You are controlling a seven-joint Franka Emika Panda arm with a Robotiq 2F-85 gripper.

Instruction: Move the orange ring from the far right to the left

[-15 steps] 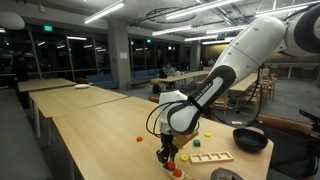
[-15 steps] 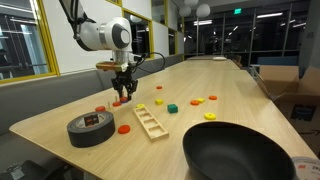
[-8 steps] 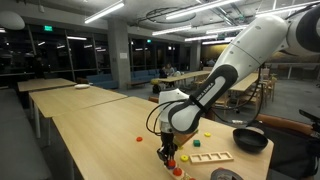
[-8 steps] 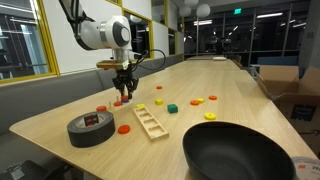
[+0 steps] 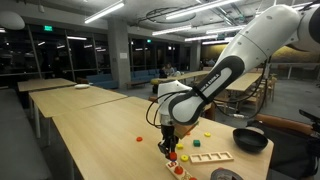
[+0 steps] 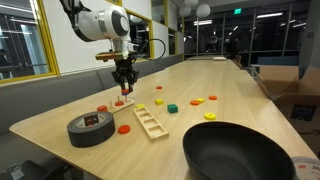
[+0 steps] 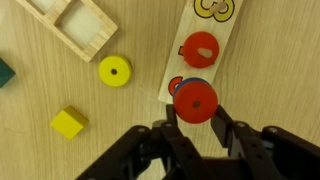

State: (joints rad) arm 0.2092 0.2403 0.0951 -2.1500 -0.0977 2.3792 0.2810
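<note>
In the wrist view my gripper (image 7: 195,110) is shut on an orange-red ring (image 7: 195,98), held flat between the two fingers (image 7: 221,112). The ring hangs above one end of a light wooden peg board (image 7: 212,25). Another red ring (image 7: 200,47) sits on that board, and a red and blue piece (image 7: 174,85) shows just under the held ring. In both exterior views the gripper (image 5: 167,146) (image 6: 124,88) is a little above the table, over the small red pieces (image 6: 120,102).
A yellow ring (image 7: 113,70), a yellow cube (image 7: 68,123) and a wooden tray (image 7: 75,25) lie nearby. A tape roll (image 6: 90,128), an orange disc (image 6: 124,128), a black pan (image 6: 245,150) and scattered coloured pieces (image 6: 196,101) are on the table.
The gripper has risen from the table surface with the ring between its fingers. The arm is more raised than before.
</note>
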